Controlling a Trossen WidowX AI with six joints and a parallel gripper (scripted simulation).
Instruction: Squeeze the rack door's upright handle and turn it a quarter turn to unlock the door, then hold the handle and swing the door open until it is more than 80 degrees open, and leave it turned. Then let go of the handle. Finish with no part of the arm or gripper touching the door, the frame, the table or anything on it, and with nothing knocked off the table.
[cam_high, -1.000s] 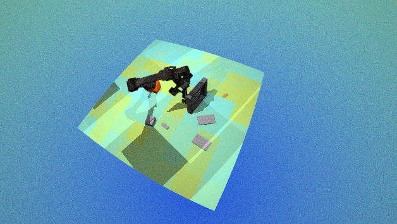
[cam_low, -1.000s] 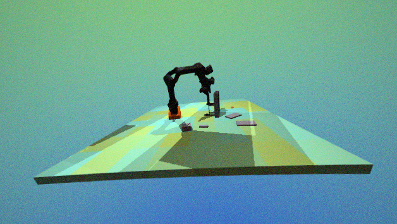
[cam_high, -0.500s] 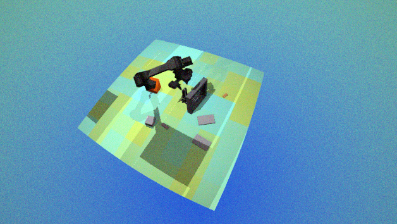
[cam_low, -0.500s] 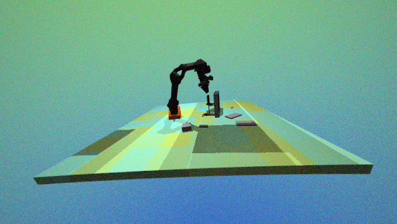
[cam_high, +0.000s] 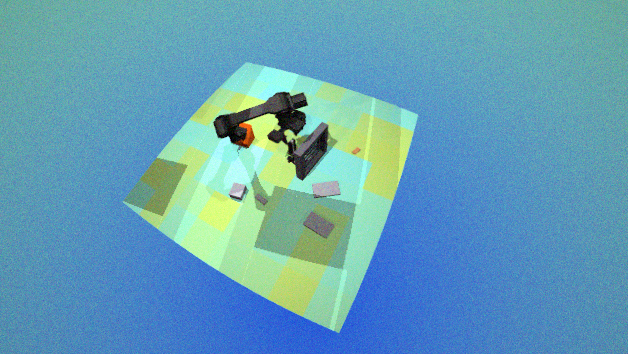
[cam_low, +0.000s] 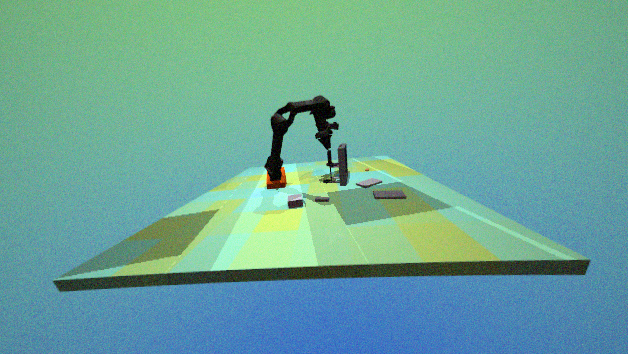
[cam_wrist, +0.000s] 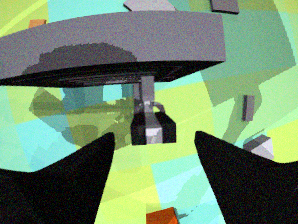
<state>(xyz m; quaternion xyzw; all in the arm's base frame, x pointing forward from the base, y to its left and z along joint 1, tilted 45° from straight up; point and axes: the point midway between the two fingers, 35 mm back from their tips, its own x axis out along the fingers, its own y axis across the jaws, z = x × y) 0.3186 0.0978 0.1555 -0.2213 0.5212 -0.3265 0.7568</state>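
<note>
While poised with the hand (cam_high: 290, 140) (cam_low: 328, 148) (cam_wrist: 154, 137) spread and pinching nothing, hovered near the upright handle (cam_high: 291, 159) (cam_low: 329, 159) (cam_wrist: 154, 134), on the arm-base side of the seemingly closed rack door (cam_high: 300, 167) (cam_low: 343, 165) (cam_wrist: 190, 37), above the bench (cam_high: 290, 295) (cam_low: 320, 270) (cam_wrist: 130, 165). If lowered off-centre, could have struck the handle with one fingertip; if squeezed too high, could have slipped during the quarter turn; if tilted forward, could have knocked the door's upper edge.
</note>
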